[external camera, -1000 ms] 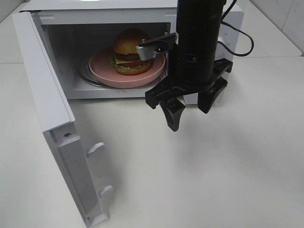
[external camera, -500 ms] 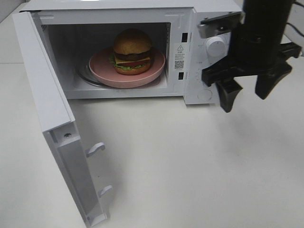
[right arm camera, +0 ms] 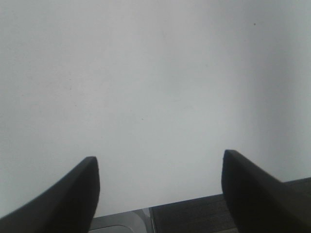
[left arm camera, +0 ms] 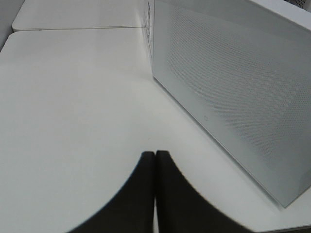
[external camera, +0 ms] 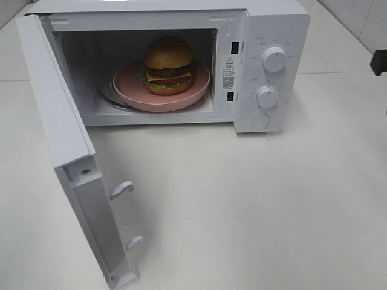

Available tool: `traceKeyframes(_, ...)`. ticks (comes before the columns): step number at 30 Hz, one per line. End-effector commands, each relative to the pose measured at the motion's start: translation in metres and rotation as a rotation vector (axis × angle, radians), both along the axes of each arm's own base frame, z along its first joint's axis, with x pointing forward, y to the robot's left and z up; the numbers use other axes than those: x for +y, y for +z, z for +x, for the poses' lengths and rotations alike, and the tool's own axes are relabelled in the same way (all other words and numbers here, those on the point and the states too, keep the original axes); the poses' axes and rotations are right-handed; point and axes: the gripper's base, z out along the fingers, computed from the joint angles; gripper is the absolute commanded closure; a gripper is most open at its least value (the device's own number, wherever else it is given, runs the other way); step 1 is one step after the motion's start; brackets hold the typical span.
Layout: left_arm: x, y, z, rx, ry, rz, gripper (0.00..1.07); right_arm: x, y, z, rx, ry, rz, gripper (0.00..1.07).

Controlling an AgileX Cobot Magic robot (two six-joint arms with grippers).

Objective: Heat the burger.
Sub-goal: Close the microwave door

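One burger, one plate, in the microwave — left gripper pressed together, right gripper spread.

The burger has a golden-brown bun over yellow cheese, a dark patty, red tomato and green lettuce, on a pink plate. The microwave is white all over, knobs included (its door carries a fine dotted mesh), and the table is off-white. Both the left gripper and right gripper are black.
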Motion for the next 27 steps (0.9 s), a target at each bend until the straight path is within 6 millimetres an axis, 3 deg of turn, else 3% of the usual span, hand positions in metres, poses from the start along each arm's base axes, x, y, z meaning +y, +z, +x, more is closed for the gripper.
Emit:
traceKeyframes(1,0.000,0.000,-0.002,-0.027,0.005,-0.010,1.06,-0.006,0.007,-0.031,-0.029,-0.044,0.003,0.41)
traceKeyframes(3,0.000,0.000,-0.002,-0.027,0.005,-0.010,1.06,-0.006,0.009,-0.038,-0.041,-0.045,0.008,0.41)
traceKeyframes(5,0.000,0.000,-0.002,-0.027,0.004,-0.011,1.06,-0.008,0.011,-0.062,-0.068,-0.047,0.016,0.41)
traceKeyframes(6,0.000,0.000,-0.002,-0.027,0.004,-0.011,1.06,-0.008,0.011,-0.062,-0.068,-0.047,0.016,0.41)
traceKeyframes(7,-0.001,0.000,-0.002,-0.027,0.003,-0.013,1.06,-0.009,0.010,-0.078,-0.079,-0.047,0.018,0.41)
traceKeyframes(8,-0.001,0.000,-0.002,-0.027,0.003,-0.013,1.06,-0.009,0.010,-0.078,-0.079,-0.047,0.018,0.41)
traceKeyframes(10,-0.001,0.000,-0.002,-0.027,0.001,-0.016,1.06,-0.011,0.009,-0.106,-0.114,-0.047,0.021,0.41)
traceKeyframes(11,-0.001,0.000,-0.002,-0.027,0.001,-0.016,1.06,-0.011,0.009,-0.106,-0.114,-0.047,0.021,0.41)
traceKeyframes(13,-0.001,0.000,-0.002,-0.027,-0.003,-0.021,1.06,-0.013,0.004,-0.131,-0.148,-0.046,0.024,0.41)
traceKeyframes(14,-0.001,0.000,-0.002,-0.027,-0.003,-0.021,1.06,-0.013,0.004,-0.131,-0.148,-0.046,0.024,0.41)
traceKeyframes(16,-0.001,0.000,-0.002,-0.027,-0.003,-0.021,1.06,-0.016,-0.004,-0.160,-0.200,-0.040,0.028,0.41)
traceKeyframes(19,-0.001,0.000,-0.002,-0.027,-0.003,-0.021,1.06,-0.016,-0.007,-0.167,-0.219,-0.036,0.029,0.41)
traceKeyframes(20,-0.001,0.000,-0.002,-0.027,-0.003,-0.021,1.06,-0.017,-0.011,-0.180,-0.264,-0.028,0.030,0.41)
traceKeyframes(26,-0.002,0.000,-0.002,-0.026,-0.007,-0.027,1.06,-0.019,-0.027,-0.211,-0.373,0.014,0.031,0.41)
traceKeyframes(27,-0.002,0.000,-0.003,-0.026,-0.007,-0.028,1.06,-0.019,-0.023,-0.219,-0.436,0.019,0.041,0.41)
